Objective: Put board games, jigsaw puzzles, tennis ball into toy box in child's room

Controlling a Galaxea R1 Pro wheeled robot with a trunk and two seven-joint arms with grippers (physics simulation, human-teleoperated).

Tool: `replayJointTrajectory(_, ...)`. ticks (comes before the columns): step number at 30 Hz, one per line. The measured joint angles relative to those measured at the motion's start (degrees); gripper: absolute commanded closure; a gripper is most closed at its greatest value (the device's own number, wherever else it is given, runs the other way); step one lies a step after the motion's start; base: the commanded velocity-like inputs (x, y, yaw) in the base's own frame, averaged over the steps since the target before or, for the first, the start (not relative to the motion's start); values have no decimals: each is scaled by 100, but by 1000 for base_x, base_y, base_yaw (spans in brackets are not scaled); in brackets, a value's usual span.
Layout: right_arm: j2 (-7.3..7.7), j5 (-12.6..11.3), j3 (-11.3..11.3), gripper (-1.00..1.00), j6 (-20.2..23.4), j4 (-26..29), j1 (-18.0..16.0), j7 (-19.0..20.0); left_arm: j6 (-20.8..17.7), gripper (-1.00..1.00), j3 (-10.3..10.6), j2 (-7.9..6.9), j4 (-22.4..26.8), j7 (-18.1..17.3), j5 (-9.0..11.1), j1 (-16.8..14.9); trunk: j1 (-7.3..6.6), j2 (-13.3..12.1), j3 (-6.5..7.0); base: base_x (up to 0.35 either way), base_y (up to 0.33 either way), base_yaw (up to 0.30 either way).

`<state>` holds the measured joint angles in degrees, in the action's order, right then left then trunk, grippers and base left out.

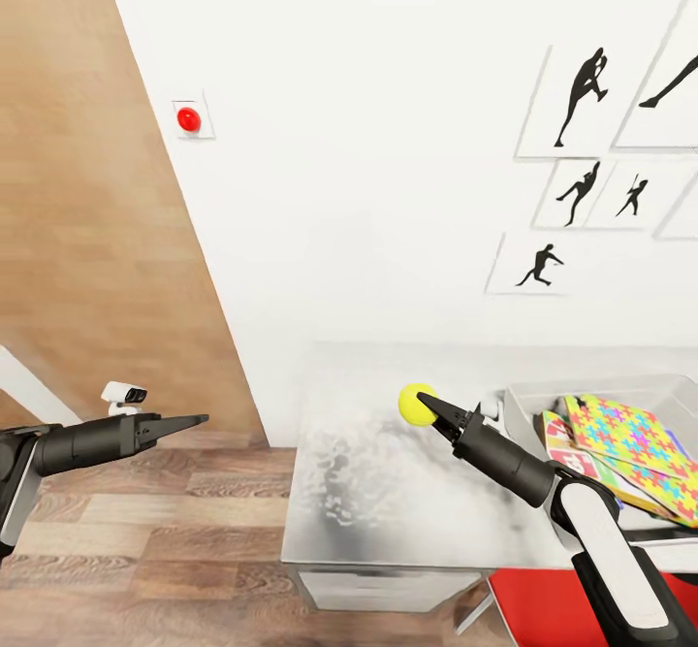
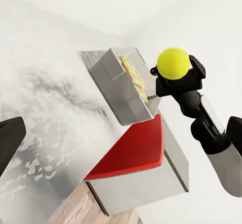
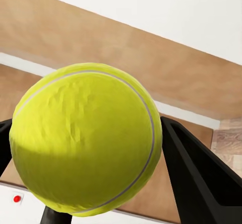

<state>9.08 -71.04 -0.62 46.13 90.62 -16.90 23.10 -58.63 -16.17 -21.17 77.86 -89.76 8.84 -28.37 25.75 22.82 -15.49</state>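
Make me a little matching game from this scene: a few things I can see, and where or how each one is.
Things:
1. tennis ball
2. jigsaw puzzles
3. toy box
4. left gripper

States:
A. lying inside the grey bin
B. out over the wooden floor, holding nothing
C. held in the right gripper, above the table
D. sitting on the table, at its right

Pairs: 1-C, 2-A, 3-D, 4-B

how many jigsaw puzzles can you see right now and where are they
2. Both jigsaw puzzles lie overlapping inside the toy box at the table's right end, resting on a board game. More could be hidden beneath.
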Motion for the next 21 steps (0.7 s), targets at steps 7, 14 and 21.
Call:
replayJointTrajectory(7,-2,0,-3,100,0,0,3,0,0,-100,7,0,0,0,0,2,0,0,67,0,0,0)
replayJointTrajectory(14,-4,0,-2,100,0,0,2,0,0,-100,2,0,0,0,0,2,0,0,134,0,0,0)
replayJointTrajectory(21,-3,0,-5,100,0,0,3,0,0,-100,9,1,0,0,-2,3,0,0,201,0,0,0)
